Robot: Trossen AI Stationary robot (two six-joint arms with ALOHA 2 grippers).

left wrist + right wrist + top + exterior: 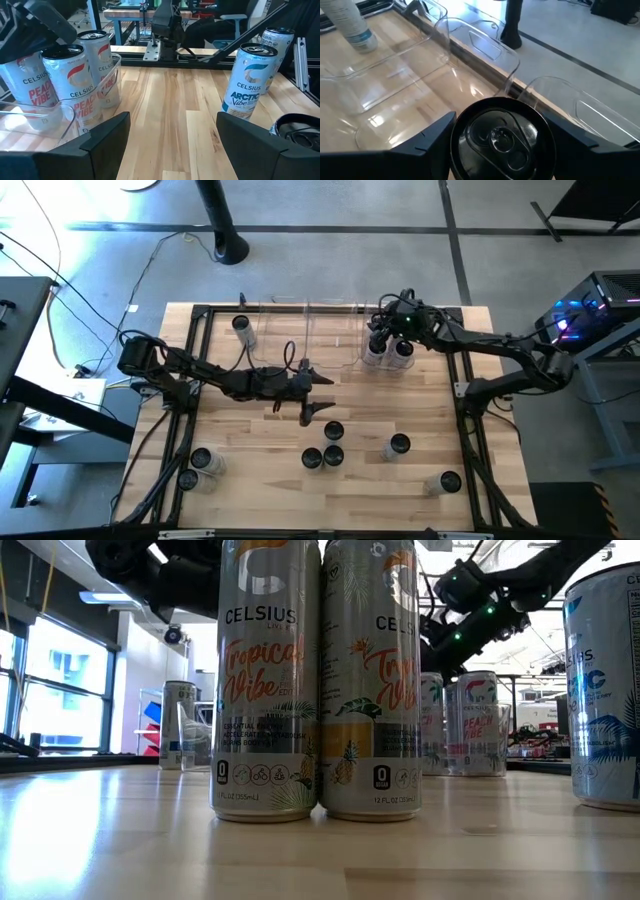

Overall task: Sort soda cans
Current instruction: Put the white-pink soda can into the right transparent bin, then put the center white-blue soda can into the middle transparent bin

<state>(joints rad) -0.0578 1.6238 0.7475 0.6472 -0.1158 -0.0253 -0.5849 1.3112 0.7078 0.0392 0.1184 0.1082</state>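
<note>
Two arms working over a table of soda cans

The left gripper (318, 394) is hanging mid-table with fingers spread, gripping nothing, its arm reaching in from the left edge; loose cans (333, 431) are standing nearer the front. Farther back, the right gripper (500, 131) is straddling a dark-topped can (502, 137), fingers wide at its sides, above the clear bins (310, 330).

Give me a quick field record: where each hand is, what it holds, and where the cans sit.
left hand: mid-table, open, empty
right hand: over the clear plastic bins at the far edge, fingers either side of a dark-topped silver can
cans in right bin: Peach Vibe cans grouped together
cans in left bin: none
loose cans on table: near-edge cluster, including Arctic Vibe can
</note>
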